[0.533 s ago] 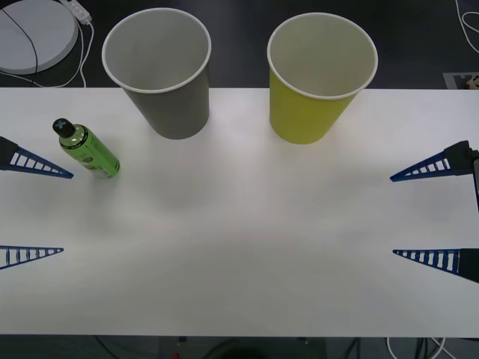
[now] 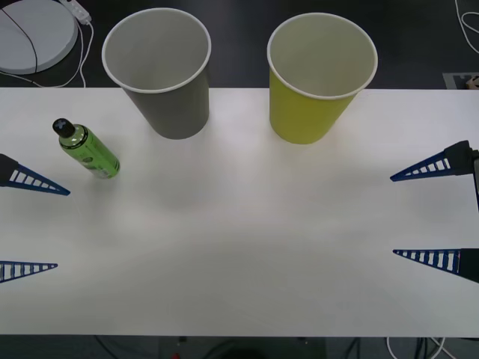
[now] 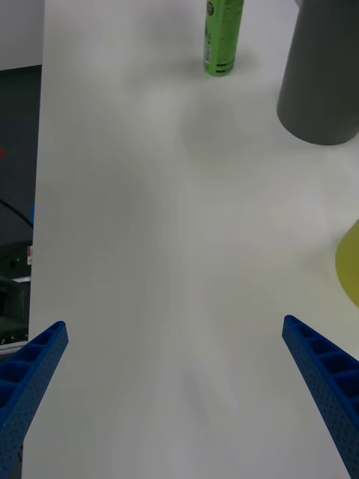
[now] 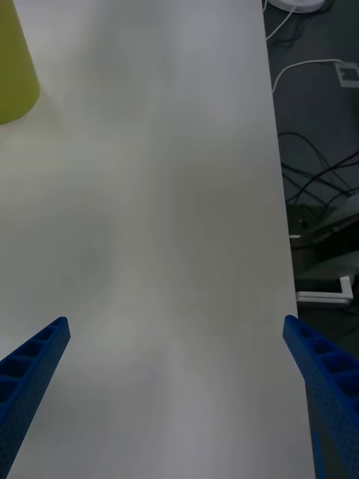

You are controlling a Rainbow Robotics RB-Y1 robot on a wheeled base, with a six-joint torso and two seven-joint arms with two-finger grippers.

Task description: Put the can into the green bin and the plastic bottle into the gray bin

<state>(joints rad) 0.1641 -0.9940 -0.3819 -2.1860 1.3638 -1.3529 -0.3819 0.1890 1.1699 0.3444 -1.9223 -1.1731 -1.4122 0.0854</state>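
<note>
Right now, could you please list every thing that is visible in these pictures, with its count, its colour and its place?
Large gray paper cup: one, gray with white rim, upright at the far side of the table, left of centre.
Large yellow-green paper cup: one, yellow-green with white rim, upright at the far side, right of the gray cup.
Small green plastic bottle: one, bright green with black cap, standing near the table's left edge, in front of the gray cup.
White table: one, white, under everything.
Round white object: one, white, with cables, beyond the table's far left corner.
Left tool: one, blue fingers, open, at the left edge, near the bottle.
Right tool: one, blue fingers, open, at the right edge.
</note>
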